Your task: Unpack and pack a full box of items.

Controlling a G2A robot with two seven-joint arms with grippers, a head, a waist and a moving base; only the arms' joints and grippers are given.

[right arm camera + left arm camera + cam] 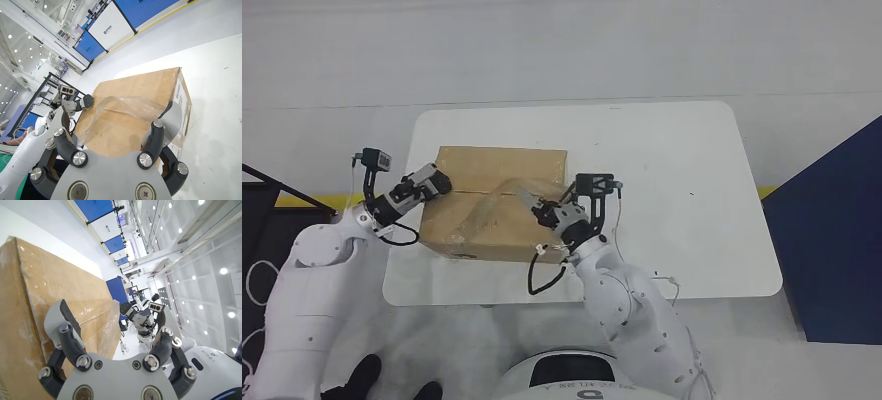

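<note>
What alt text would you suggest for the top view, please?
A closed cardboard box sits on a white table, a strip of clear tape peeled loose across its top. The open left gripper is at one end, the open right gripper beside the tape.

The white table (682, 180) has rounded corners. A dark blue panel (832, 250) stands near it, and a yellow line (766, 191) runs on the floor.

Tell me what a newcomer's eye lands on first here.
A closed cardboard box sits on the white table, with a loose strip of clear tape arching over its top seam. The left gripper, open, is at the box's left end. The right gripper, open, hangs over its right end.
</note>
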